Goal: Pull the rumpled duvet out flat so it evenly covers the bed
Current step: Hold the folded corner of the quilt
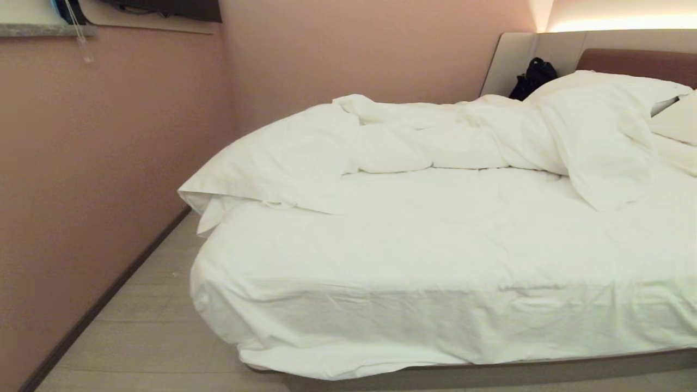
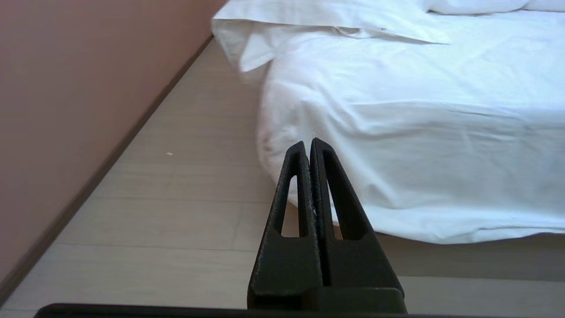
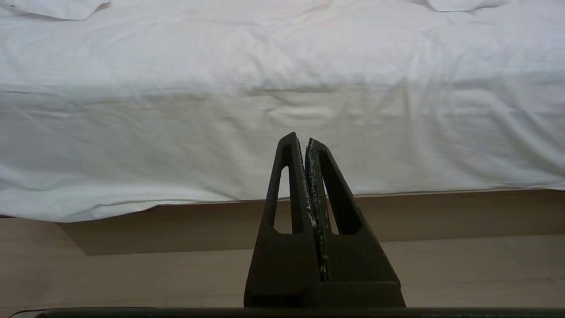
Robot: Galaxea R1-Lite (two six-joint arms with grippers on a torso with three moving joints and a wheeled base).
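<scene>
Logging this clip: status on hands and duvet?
Left hand and right hand shut, empty, short of the bed. Duvet bunched along far side. Black bag by headboard.

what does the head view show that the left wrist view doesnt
Only the head view shows the bunched duvet heaped along the far side of the bed, the brown headboard and a black bag beside it. Only the left wrist view shows the left gripper, fingers shut, hanging above the floor short of the mattress corner. Both share the pink wall, the floor and the duvet's flat corner overhanging the mattress edge.
</scene>
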